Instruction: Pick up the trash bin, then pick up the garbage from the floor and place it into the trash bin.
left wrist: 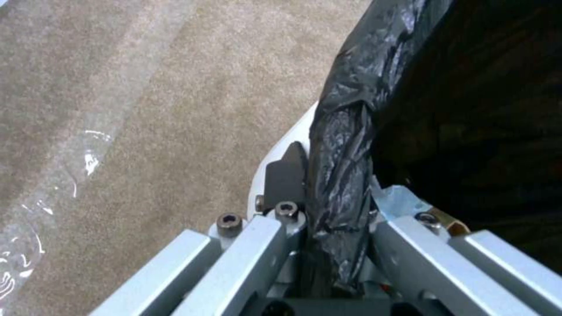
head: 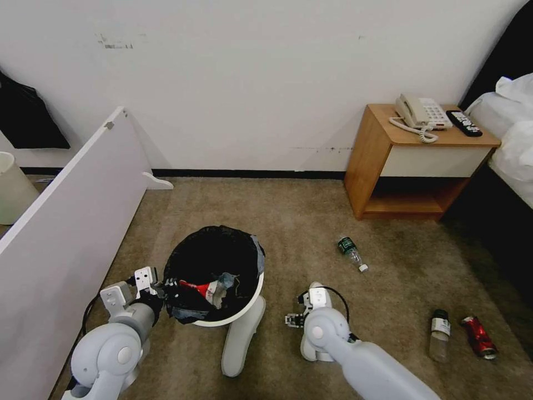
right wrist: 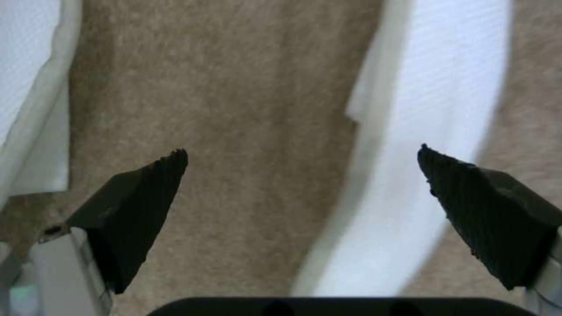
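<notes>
- I'm pinching the trash bin (head: 222,278), white with a black liner, by its nine-o'clock rim with the left gripper (head: 161,289).
- My right gripper (right wrist: 301,175) is hanging spread over a white slipper (right wrist: 427,131), half-hidden under my arm.

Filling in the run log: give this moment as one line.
left gripper: shut on trash bin rim | right gripper: open, low over slipper | bottles, can: on floor
</notes>
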`<state>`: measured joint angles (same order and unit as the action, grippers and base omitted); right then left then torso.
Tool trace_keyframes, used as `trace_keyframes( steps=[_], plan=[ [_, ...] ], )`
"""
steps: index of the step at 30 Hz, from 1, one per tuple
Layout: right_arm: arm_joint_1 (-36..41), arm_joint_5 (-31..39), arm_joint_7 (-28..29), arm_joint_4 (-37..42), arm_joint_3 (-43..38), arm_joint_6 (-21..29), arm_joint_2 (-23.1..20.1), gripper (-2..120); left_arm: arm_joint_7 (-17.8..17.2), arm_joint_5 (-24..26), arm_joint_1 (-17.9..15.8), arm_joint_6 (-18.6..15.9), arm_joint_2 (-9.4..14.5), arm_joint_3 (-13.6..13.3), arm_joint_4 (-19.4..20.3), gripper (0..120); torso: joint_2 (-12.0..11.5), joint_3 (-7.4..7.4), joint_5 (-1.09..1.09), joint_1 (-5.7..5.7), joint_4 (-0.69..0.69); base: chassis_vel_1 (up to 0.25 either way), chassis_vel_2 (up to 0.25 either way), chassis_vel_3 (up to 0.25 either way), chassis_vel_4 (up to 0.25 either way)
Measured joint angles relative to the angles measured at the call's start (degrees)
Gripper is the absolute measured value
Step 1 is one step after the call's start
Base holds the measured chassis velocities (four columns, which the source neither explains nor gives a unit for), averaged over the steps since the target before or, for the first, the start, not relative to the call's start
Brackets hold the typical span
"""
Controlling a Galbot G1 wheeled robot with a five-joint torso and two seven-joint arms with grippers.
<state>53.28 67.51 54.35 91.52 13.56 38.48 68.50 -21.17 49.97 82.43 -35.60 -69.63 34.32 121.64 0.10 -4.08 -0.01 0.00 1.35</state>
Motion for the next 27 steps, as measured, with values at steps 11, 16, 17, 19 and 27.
trace_keyframes(
  steps=[11,16,17,19,27],
  plan=[
    [-0.8,-2.6,-0.4,-6.2,-0.2,-0.3,2.7,100,0.5,0.5,0.4,0.3,0.7,1.0,0.0,1,0.0,0.00,0.01,0.00,0.00,0.000,0.000,0.000,0.000],
    [0.1,-3.9,-0.8,-7.1,-1.3,-0.4,2.0,100,0.6,0.6,0.5,0.4,0.6,1.0,0.0,1,0.0,0.00,0.01,0.00,0.00,0.000,0.000,0.000,0.000],
    [0.4,-4.4,-1.1,-7.5,-1.7,-0.5,1.7,100,0.6,0.6,0.4,0.4,0.5,0.8,0.0,1,0.0,0.00,0.01,0.00,0.00,0.000,0.000,0.000,0.000],
    [1.0,-5.1,-1.5,-7.8,-2.4,-0.6,0.9,100,0.7,0.5,0.3,0.4,0.4,0.4,0.0,1,0.0,0.00,0.01,0.00,0.00,0.000,0.000,0.000,0.000],
    [2.0,-6.6,-2.6,-9.0,-4.1,-0.9,-0.8,100,0.7,0.2,0.0,0.6,-0.1,-0.4,-0.4,1,0.0,0.00,0.02,0.00,0.00,0.000,0.000,0.000,0.000]
  ],
)
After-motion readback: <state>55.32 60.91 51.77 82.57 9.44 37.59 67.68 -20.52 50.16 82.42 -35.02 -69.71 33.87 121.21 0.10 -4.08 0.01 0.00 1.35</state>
